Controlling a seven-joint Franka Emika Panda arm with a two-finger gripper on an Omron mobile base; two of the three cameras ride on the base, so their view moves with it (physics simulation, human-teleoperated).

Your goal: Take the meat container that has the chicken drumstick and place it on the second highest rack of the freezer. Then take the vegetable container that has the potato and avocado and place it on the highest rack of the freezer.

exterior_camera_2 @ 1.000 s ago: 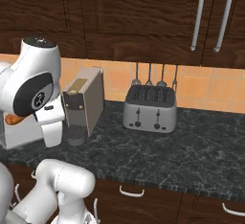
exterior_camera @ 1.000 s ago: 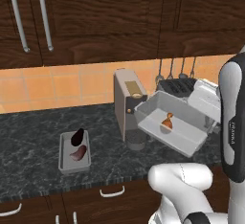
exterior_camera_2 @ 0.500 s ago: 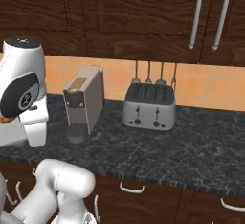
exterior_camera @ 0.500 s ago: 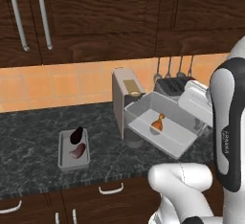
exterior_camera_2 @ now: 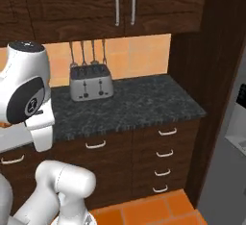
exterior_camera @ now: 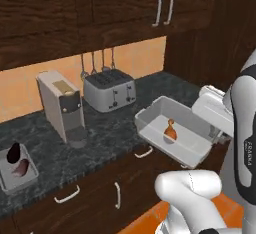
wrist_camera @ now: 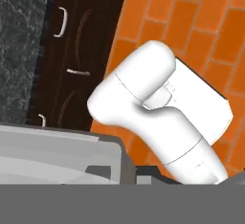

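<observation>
The meat container (exterior_camera: 192,143) is a pale grey tray held up in the air past the counter's front edge, over the cabinet fronts. The small orange-brown chicken drumstick (exterior_camera: 170,130) lies in its middle. My gripper (exterior_camera: 206,120) is shut on the tray's right rim. In the hand view the tray's grey rim (wrist_camera: 57,153) fills the lower left, above the orange tile floor. The vegetable container (exterior_camera: 27,175) rests on the counter at the far left, holding the dark avocado (exterior_camera: 13,152) and the reddish potato (exterior_camera: 21,167). The freezer's racks are out of view.
A coffee machine (exterior_camera: 62,107) and a toaster (exterior_camera: 110,89) stand on the dark stone counter (exterior_camera_2: 139,101). Dark drawers (exterior_camera_2: 163,154) lie below it and wall cupboards above. A tall dark panel (exterior_camera_2: 216,75) ends the counter on the right, with a tall grey appliance beyond.
Both base views have swung to the right, so the counter things sit further left in the picture. The container stays in my grip and now hangs off the counter's front.
</observation>
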